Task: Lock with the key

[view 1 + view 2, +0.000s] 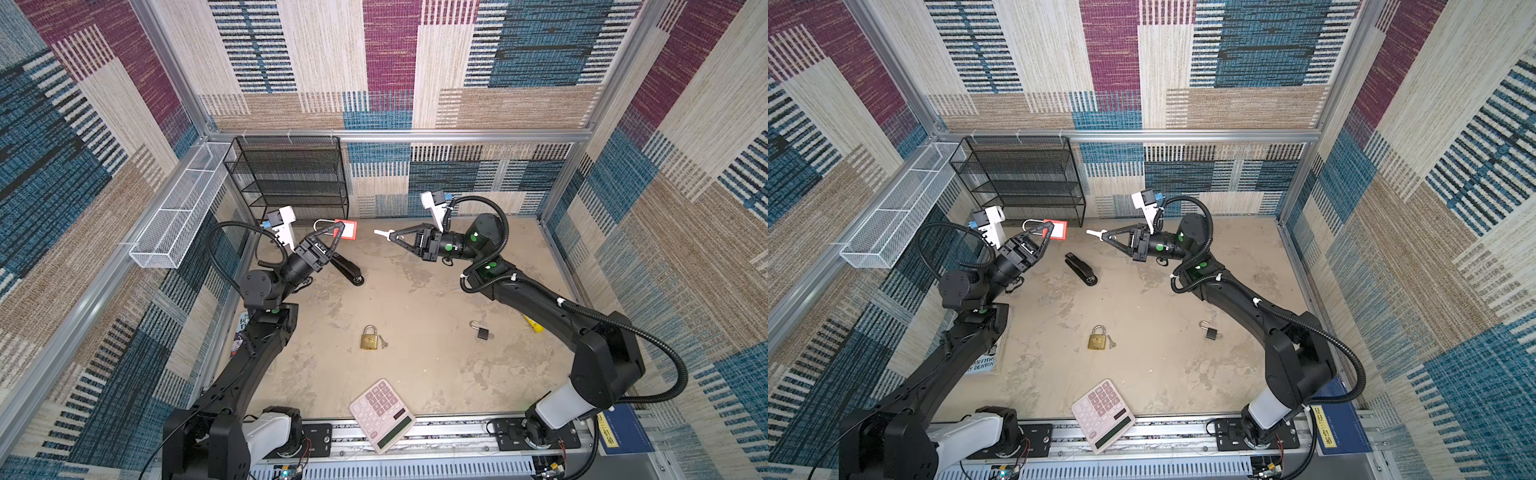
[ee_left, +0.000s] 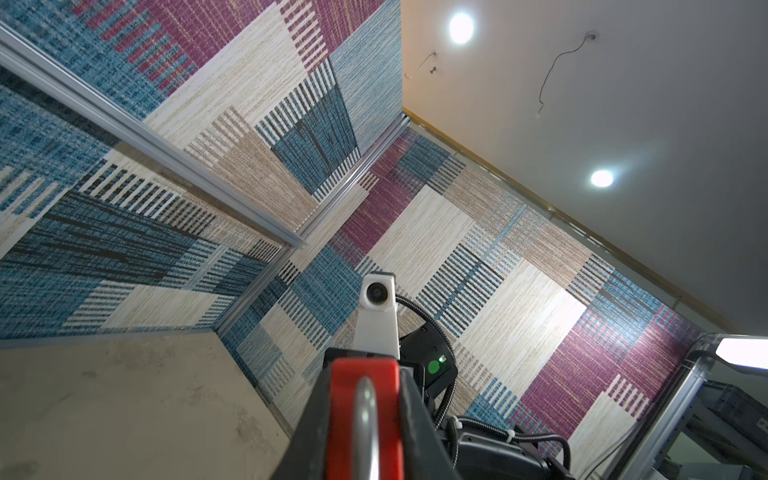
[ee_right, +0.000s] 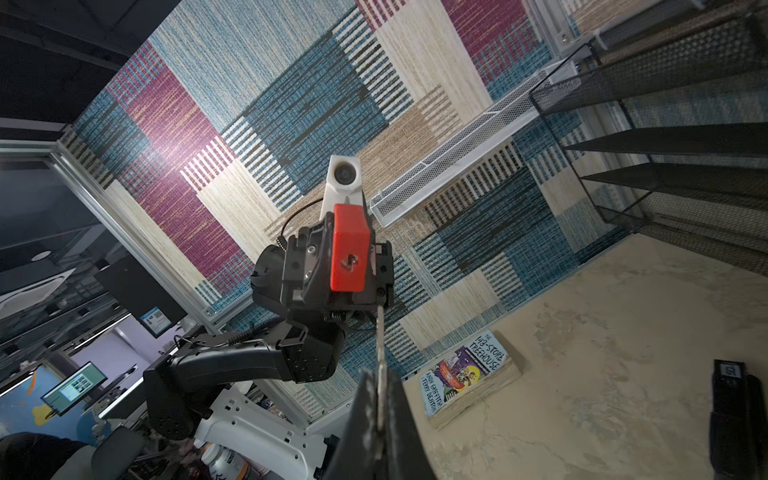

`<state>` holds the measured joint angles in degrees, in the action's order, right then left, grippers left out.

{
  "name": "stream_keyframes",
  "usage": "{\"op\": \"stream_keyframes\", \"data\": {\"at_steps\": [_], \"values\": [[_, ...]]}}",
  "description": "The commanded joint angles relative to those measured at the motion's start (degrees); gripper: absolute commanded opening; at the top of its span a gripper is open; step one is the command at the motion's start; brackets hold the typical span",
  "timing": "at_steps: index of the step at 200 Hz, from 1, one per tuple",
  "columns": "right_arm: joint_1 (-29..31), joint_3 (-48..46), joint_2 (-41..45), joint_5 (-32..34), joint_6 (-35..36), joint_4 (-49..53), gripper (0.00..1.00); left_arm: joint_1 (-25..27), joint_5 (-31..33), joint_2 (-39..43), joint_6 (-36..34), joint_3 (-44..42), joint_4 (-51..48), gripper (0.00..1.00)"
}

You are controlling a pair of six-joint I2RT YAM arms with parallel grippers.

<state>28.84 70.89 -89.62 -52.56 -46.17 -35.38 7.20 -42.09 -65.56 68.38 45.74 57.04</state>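
A: Nearest the lens in both top views lies a pink calculator (image 1: 381, 414); it plays no part. Where's the lock?

B: Up near the black mesh shelf (image 1: 291, 178), lifted off the table (image 1: 415, 291). The left gripper (image 1: 341, 229) is clamped on the red padlock (image 1: 349, 230), with the shackle (image 1: 322, 226) on the side away from the key. The right gripper (image 1: 394, 237) is pinched tight on the key (image 1: 380, 233). Its tip is aimed at the padlock, with a clear gap between them.

A: And the brass padlock (image 1: 368, 337)?

B: Lying mid-table, untouched. Not ours, I'd judge.

A: Left wrist view?

B: Red body wedged between both fingers (image 2: 415, 432), steel shackle running toward the camera. Whether it's snapped home I cannot tell.

A: Right wrist view?

B: The blade sticks out of the closed pincer, its tip short of the keyhole (image 3: 349, 262) in the padlock's end face and slightly off it.

A: How will it handle?

B: Probably rigid, light and smooth-sided, so likely to pivot. Hold the flat faces and leave the end face clear. The key looks thin and stiff; grip its head flat or it twists.
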Motion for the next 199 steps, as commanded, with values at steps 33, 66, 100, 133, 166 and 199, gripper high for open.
{"op": "stream_keyframes", "data": {"at_steps": [33, 66, 100, 133, 166, 199], "values": [[-6.3, -3.9, 4.5, 1.9, 4.0, 4.7, 0.00, 4.4, -5.0, 2.3, -27.2, 4.3, -40.5, 0.00], [-8.9, -3.7, 5.8, 2.3, 6.9, 8.5, 0.00, 10.1, -2.4, -1.5, -41.4, 6.4, -59.4, 0.00], [-10.7, -3.7, 6.5, 2.3, 7.9, 9.8, 0.00, 16.1, -0.8, -8.4, -49.3, 8.2, -71.7, 0.00], [-11.4, -3.9, 6.9, 2.1, 8.2, 10.2, 0.00, 21.5, 4.5, -14.3, -55.9, 11.1, -80.0, 0.00], [-12.0, -3.8, 7.3, 2.0, 8.3, 10.5, 0.00, 23.1, 5.3, -22.0, -61.0, 15.7, -86.8, 0.00], [-12.7, -4.1, 7.9, 1.7, 8.5, 10.9, 0.00, 23.7, 4.8, -30.1, -62.7, 19.0, -90.4, 0.00]]}}
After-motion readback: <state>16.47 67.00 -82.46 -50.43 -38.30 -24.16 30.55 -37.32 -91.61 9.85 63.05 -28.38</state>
